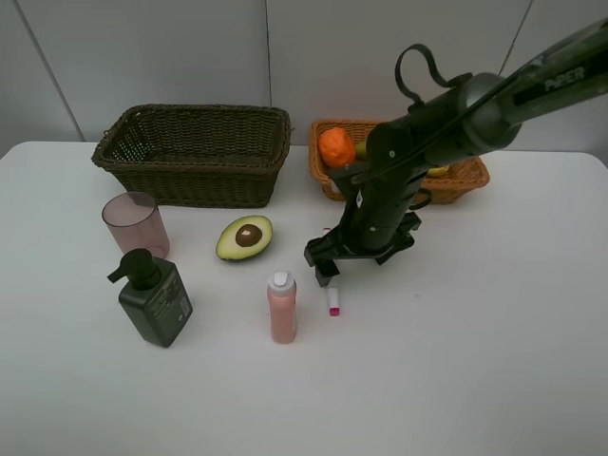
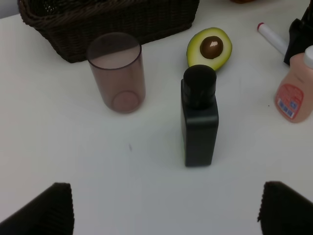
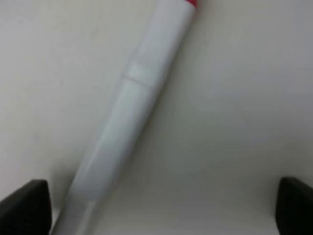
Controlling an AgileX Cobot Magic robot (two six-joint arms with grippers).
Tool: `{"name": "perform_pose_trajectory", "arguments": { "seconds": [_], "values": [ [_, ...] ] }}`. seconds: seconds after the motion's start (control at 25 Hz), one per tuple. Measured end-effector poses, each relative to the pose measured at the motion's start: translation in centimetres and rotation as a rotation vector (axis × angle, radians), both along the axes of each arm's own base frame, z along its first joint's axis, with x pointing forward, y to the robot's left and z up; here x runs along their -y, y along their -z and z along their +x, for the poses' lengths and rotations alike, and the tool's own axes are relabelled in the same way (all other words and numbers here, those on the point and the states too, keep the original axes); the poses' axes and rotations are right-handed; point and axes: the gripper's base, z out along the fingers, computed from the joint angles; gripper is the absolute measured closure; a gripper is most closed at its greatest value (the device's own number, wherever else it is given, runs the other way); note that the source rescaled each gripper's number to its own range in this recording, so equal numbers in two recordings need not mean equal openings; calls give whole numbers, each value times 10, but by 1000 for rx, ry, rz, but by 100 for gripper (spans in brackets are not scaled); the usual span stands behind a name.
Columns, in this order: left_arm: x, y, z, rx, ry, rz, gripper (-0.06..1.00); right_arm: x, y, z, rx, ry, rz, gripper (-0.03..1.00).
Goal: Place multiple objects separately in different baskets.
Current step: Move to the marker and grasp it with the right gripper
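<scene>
Lettering PIPER (image 1: 562,78) on right arm (image 1: 475,109), left fingers (image 2: 44,210) released, right fingers (image 3: 27,205) spread astride marker (image 3: 127,107)

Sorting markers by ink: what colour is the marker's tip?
Red, on the white marker; clearest in left wrist view.

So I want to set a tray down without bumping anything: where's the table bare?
Bare table: right of the white marker, in front of the orange-tan basket; also the near edge before the pump bottle and small pink bottle. Crowded: those bottles, cup and avocado half by the dark basket.
</scene>
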Motion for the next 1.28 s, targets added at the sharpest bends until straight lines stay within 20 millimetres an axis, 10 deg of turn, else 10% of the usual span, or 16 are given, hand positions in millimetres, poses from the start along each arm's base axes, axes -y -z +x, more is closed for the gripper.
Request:
{"name": "perform_pose_trajectory", "arguments": {
  "seconds": [0.6,1.28],
  "values": [
    [0,0,0,0,0,0,-6,1,1,-1,-17,-3,-17,95],
    [0,0,0,0,0,0,-6,1,-11,-4,-18,12,15,97]
  ]
}}
